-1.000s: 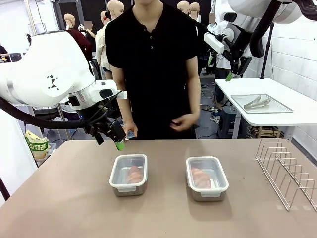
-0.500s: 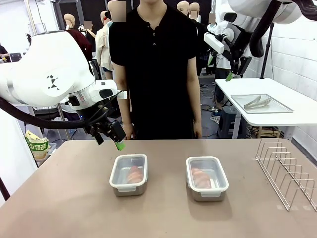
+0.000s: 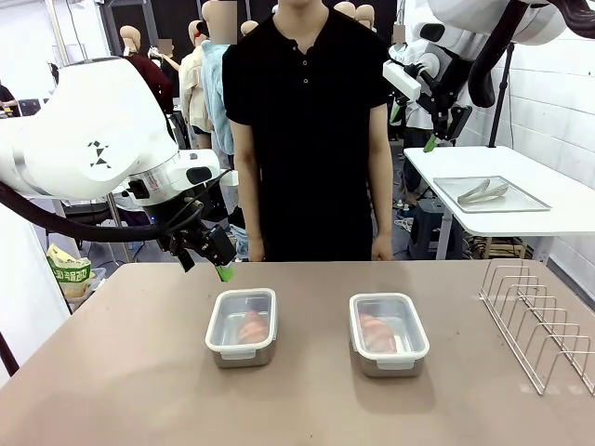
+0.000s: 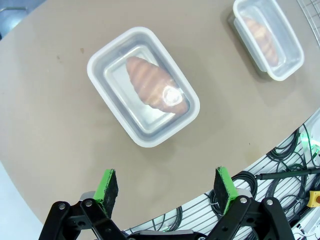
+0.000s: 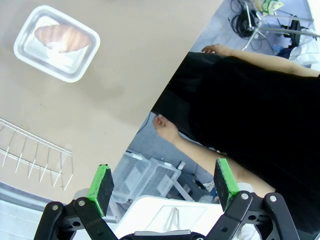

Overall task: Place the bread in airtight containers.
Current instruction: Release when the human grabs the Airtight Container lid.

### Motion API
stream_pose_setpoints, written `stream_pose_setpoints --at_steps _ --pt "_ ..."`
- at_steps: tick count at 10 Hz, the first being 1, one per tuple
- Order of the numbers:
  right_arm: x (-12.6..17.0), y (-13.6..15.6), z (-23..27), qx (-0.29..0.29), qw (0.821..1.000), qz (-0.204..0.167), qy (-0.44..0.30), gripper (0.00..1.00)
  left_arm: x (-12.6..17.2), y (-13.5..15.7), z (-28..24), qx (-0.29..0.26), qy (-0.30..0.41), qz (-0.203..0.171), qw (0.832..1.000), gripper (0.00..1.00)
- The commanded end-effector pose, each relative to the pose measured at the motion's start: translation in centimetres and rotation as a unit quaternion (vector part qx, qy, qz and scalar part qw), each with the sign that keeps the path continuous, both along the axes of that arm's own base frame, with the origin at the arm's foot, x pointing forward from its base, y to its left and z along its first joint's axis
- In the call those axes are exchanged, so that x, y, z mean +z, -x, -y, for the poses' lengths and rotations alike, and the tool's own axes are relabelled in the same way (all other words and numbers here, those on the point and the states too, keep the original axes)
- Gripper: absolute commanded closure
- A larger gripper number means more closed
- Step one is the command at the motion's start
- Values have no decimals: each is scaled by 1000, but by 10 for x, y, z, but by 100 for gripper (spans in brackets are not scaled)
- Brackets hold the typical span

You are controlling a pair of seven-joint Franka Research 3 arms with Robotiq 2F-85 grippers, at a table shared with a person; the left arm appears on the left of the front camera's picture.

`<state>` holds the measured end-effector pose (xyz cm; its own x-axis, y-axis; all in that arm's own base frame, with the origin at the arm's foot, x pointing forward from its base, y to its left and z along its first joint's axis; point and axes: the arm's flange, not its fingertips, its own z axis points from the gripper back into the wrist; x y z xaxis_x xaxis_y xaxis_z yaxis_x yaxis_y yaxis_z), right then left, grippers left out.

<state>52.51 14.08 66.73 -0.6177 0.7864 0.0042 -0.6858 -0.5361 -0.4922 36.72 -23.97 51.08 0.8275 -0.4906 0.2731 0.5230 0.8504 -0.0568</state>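
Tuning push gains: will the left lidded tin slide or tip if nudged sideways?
Probably slides: the left tin sits low and wide on the smooth table. Likely light, holding one croissant. The lid looks seated, so it should stay on.

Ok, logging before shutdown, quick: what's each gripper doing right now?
Left gripper: open, holding nothing, above the table's far edge.
Right gripper: open, holding nothing, raised off the table.

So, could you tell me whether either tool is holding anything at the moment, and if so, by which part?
Nothing is held. The left tool hangs open above the table edge near the left container; the right tool is open, raised in the air.
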Motion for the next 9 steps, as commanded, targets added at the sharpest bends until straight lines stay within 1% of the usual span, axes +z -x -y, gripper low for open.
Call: stream_pose_setpoints --at_steps 1,9 --pt "1 -1 -1 -1 1000 5 -4 0 0 -1 -1 0 2 0 1000 0" --pt "1 -1 -1 -1 1000 5 -4 0 0 -1 -1 0 2 0 1000 0"
